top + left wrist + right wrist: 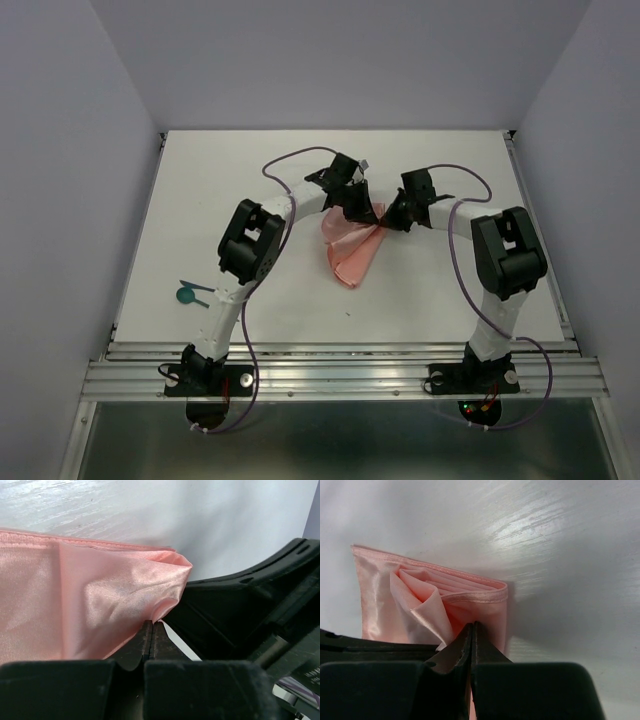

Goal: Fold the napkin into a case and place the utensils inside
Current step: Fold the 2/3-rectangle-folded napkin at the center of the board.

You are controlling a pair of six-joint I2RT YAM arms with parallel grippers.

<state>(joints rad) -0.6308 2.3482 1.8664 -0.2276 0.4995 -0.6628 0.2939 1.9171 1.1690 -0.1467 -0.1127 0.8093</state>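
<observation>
The salmon-pink napkin (pixel 350 252) lies in folded layers mid-table, bunched to a point at its far end where both grippers meet. My left gripper (pixel 360 212) is shut on that far corner; in the left wrist view its fingertips (pixel 151 626) pinch the napkin (pixel 90 590). My right gripper (pixel 388 216) is shut on the same end, right beside the left one; its gripper tips (pixel 472 626) pinch the layered napkin (pixel 420 595) by a hemmed edge. The teal utensils (pixel 190 292) lie at the table's left edge, apart from both arms. One of them has a round end.
Purple cables (pixel 455 240) loop from both arms over the white table (pixel 450 160). Grey walls close in the back and sides. A metal rail (pixel 340 375) runs along the near edge. The right gripper's black body (pixel 250 605) fills the right of the left wrist view.
</observation>
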